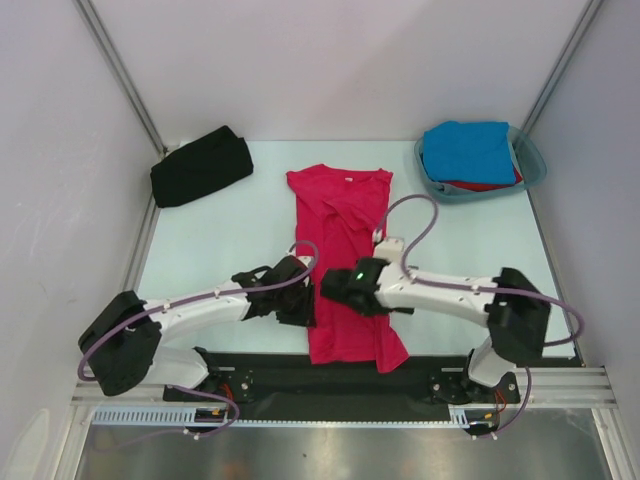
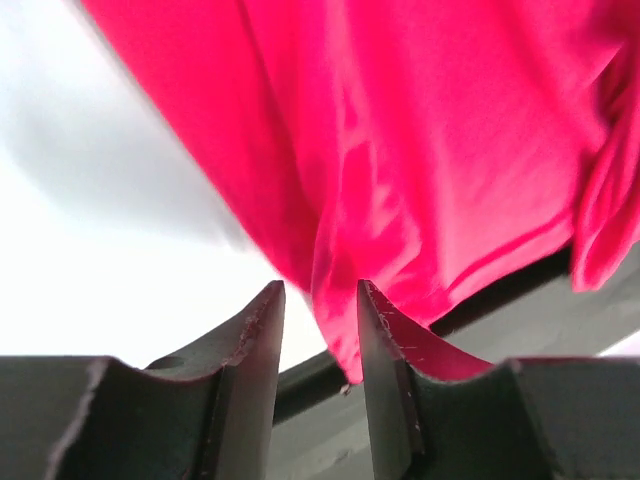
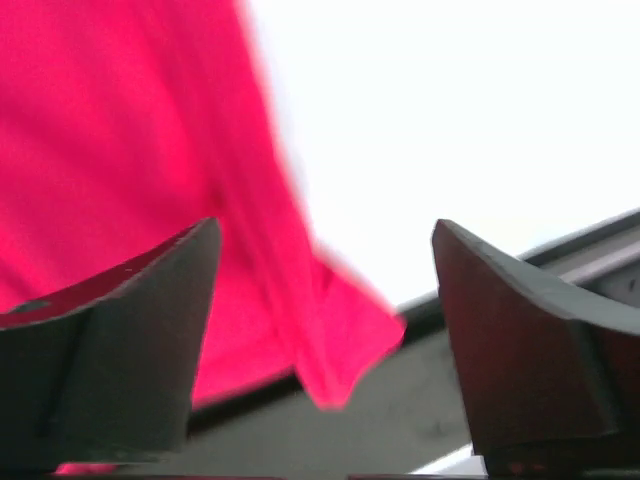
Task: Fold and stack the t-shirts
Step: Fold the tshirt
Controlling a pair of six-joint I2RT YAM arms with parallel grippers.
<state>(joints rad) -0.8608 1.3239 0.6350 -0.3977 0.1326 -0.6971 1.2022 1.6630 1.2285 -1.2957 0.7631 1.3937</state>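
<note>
The crimson-pink t-shirt (image 1: 340, 215) lies lengthwise mid-table, its collar and white label far and its near hem over the table's black front strip. It fills only part of the left wrist view (image 2: 420, 150) and the right wrist view (image 3: 100, 150). My left gripper (image 1: 301, 305) is at the shirt's near left edge. Its jaws (image 2: 320, 285) are narrowly open, with a hem corner showing in the gap. My right gripper (image 1: 336, 288) is over the shirt's lower middle, wide open (image 3: 325, 225) and empty. The black shirt (image 1: 200, 166) lies folded far left. The blue shirt (image 1: 468, 150) lies on the red one (image 1: 487, 185).
A translucent teal tub (image 1: 533, 165) at the far right holds the blue and red shirts. White walls with metal rails close in the table on the left, back and right. The black front strip (image 1: 250, 365) runs along the near edge by the arm bases.
</note>
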